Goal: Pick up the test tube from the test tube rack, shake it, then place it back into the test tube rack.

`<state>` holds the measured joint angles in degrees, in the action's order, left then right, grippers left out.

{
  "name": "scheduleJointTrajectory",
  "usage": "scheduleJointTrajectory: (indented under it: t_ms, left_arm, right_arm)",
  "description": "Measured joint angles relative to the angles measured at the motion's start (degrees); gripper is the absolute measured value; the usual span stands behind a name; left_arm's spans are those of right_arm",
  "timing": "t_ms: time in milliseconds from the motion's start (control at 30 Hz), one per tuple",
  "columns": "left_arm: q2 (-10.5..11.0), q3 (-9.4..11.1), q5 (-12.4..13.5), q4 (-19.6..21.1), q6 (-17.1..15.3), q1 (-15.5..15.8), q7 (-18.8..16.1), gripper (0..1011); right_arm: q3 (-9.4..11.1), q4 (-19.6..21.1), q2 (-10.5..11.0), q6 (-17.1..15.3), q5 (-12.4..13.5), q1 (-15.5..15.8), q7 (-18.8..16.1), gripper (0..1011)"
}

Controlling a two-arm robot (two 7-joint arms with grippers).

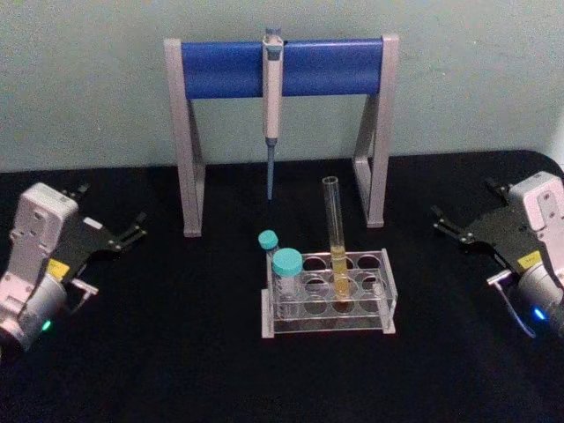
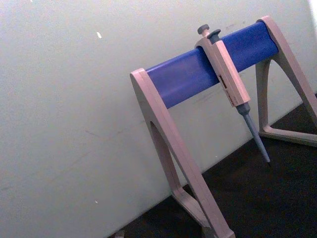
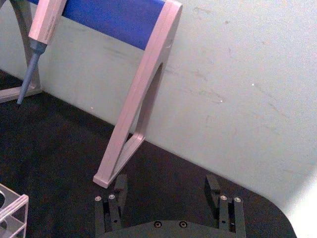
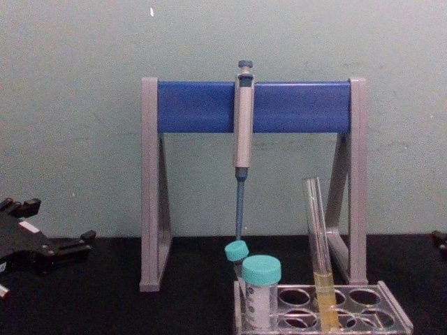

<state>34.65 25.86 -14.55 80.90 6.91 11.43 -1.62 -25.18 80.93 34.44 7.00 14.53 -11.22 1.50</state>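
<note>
Nothing on the counter can be read as a word, number or brand. A small yellow sticker sits on the housing behind the left tool, a second yellow sticker sits behind the right tool, and a white label shows on the left tool in the chest view, but their print is too small to make out. The pipette hanging on the grey-and-blue stand has a narrow dark mark on its side, also illegible.

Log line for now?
pre-grasp | test tube upright in test tube rack | left gripper idle, jaws open | right gripper moving slowly, jaws open
</note>
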Motion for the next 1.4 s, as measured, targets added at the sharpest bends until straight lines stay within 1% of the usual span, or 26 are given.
scheduleJointTrajectory:
  t_ms: [100, 233, 267, 400, 433, 533, 567, 633, 667, 767, 800, 867, 933, 1100, 1200, 1300, 1367, 1400]
  left_arm:
    - [0.0, 0.0, 0.0, 0.0, 0.0, 0.0, 0.0, 1001]
    - [0.0, 0.0, 0.0, 0.0, 0.0, 0.0, 0.0, 1001]
    - [0.0, 0.0, 0.0, 0.0, 0.0, 0.0, 0.0, 1001]
    - [0.0, 0.0, 0.0, 0.0, 0.0, 0.0, 0.0, 1001]
    - [0.0, 0.0, 0.0, 0.0, 0.0, 0.0, 0.0, 1001]
    - [0.0, 0.0, 0.0, 0.0, 0.0, 0.0, 0.0, 1001]
    - [0.0, 0.0, 0.0, 0.0, 0.0, 0.0, 0.0, 1001]
    - [0.0, 0.0, 0.0, 0.0, 0.0, 0.0, 0.0, 1001]
    - [0.0, 0.0, 0.0, 0.0, 0.0, 0.0, 0.0, 1001]
    - [0.0, 0.0, 0.0, 0.0, 0.0, 0.0, 0.0, 1001]
    - [0.0, 0.0, 0.0, 0.0, 0.0, 0.0, 0.0, 1001]
    - [0.0, 0.0, 0.0, 0.0, 0.0, 0.0, 0.0, 1001]
    - [0.0, 0.0, 0.0, 0.0, 0.0, 0.0, 0.0, 1001]
    - [0.0, 0.0, 0.0, 0.0, 0.0, 0.0, 0.0, 1001]
    - [0.0, 0.0, 0.0, 0.0, 0.0, 0.0, 0.0, 1002]
    - [0.0, 0.0, 0.0, 0.0, 0.0, 0.0, 0.0, 1001]
    - [0.0, 0.0, 0.0, 0.0, 0.0, 0.0, 0.0, 1001]
    - [0.0, 0.0, 0.0, 0.0, 0.0, 0.0, 0.0, 1001]
  right_arm:
    - [1.0, 0.28, -0.25, 0.52, 0.39, 0.5, -0.31, 1000]
    - [2.77, 1.18, -0.37, 1.77, 1.79, 1.44, -1.38, 1000]
    - [2.77, 1.18, -0.37, 1.77, 1.79, 1.44, -1.38, 1000]
    - [4.21, 2.57, -0.09, 2.98, 4.14, 2.24, -4.23, 1000]
    - [4.61, 3.14, 0.11, 3.43, 5.08, 2.51, -5.8, 1000]
    - [4.99, 4.02, 0.43, 4.08, 6.57, 2.87, -8.34, 1000]
    - [5.13, 4.68, 0.67, 4.47, 7.4, 3.08, -10.02, 1000]
    - [5.19, 5.25, 0.93, 4.84, 8.13, 3.29, -11.7, 1000]
    - [5.22, 5.84, 1.16, 5.09, 8.8, 3.51, -13.3, 1000]
    - [5.22, 6.77, 1.48, 5.35, 9.79, 3.8, -15.62, 1000]
    - [5.15, 7.3, 1.62, 5.37, 10.26, 3.94, -17.05, 1000]
    - [4.94, 7.81, 1.69, 5.37, 10.62, 4.02, -18.33, 1000]
    - [4.36, 8.6, 1.68, 5.1, 10.89, 4.03, -20.49, 1000]
    - [3.54, 9.14, 1.22, 3.88, 10.86, 3.6, -22.26, 1000]
    - [2.85, 9.18, 0.43, 2.31, 10.85, 2.88, -23.53, 1000]
    - [2.2, 8.53, -0.84, 0.44, 10.87, 1.54, -24.73, 1000]
    - [2.02, 7.94, -1.63, -0.24, 10.87, 0.78, -25.16, 1000]
    - [2.02, 7.94, -1.63, -0.24, 10.87, 0.78, -25.16, 1000]
